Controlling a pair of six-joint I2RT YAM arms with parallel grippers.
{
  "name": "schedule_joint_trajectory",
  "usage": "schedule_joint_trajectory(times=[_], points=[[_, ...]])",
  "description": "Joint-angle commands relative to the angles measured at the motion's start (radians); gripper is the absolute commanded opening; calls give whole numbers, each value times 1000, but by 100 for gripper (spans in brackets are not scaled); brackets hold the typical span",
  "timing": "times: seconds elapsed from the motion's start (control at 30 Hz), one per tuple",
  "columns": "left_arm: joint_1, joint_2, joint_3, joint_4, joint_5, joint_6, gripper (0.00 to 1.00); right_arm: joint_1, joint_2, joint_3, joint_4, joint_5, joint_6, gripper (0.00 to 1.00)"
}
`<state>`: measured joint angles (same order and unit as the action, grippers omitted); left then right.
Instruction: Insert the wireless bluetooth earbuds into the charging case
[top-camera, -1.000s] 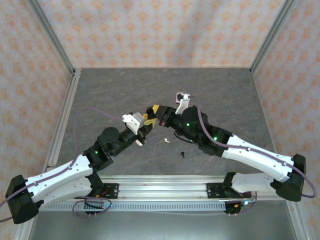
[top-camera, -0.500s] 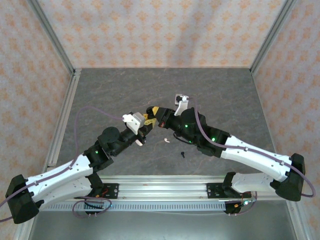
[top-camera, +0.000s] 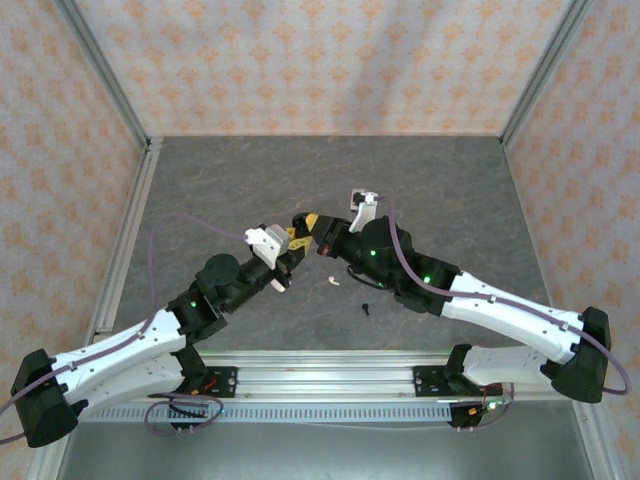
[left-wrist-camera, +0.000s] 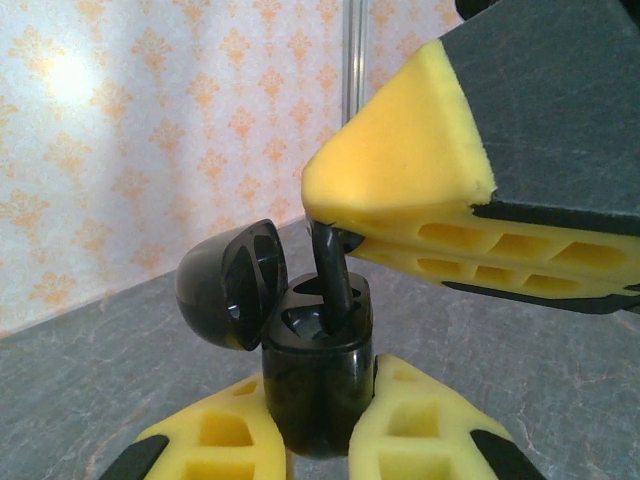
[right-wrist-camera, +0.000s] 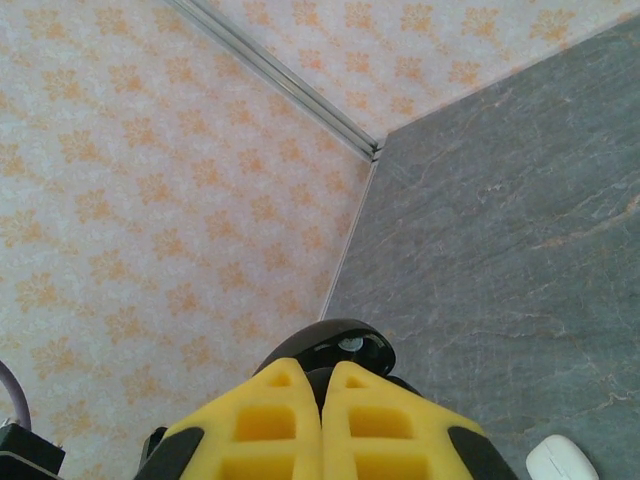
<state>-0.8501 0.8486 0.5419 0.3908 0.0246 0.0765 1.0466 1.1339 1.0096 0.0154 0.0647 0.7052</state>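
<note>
One black earbud (left-wrist-camera: 333, 280), pinched by right gripper (right-wrist-camera: 322, 410), sits partly in black case (left-wrist-camera: 318, 385) clamped in left gripper (left-wrist-camera: 320, 450); white earbud (top-camera: 331, 281) and second black earbud (top-camera: 367, 307) lie loose

Grey marbled tabletop (top-camera: 240, 180), orange-patterned walls (top-camera: 320, 60) on three sides, aluminium corner posts (top-camera: 103, 75), slotted rail (top-camera: 320, 370) along near edge

Glossy plastic case (left-wrist-camera: 315, 390), matt table (left-wrist-camera: 90, 385) (stone-patterned)
</note>
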Motion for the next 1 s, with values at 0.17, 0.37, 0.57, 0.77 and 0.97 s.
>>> schedule_joint_trajectory(times=[0.17,0.37,0.57,0.77,0.97], points=[[0,10,58,63,-6,-7,0,-2,14,36,-158,12,27,6],[-1,17,67,64,-8,-6,0,-2,6,32,-175,7,40,7],[0,21,70,65,-6,-7,0,-2,3,45,-206,2,49,17],[0,20,66,62,-5,-11,0,-2,-18,94,-274,-3,42,37],[0,17,66,42,19,-7,0,-2,-54,194,-419,-1,-6,51]])
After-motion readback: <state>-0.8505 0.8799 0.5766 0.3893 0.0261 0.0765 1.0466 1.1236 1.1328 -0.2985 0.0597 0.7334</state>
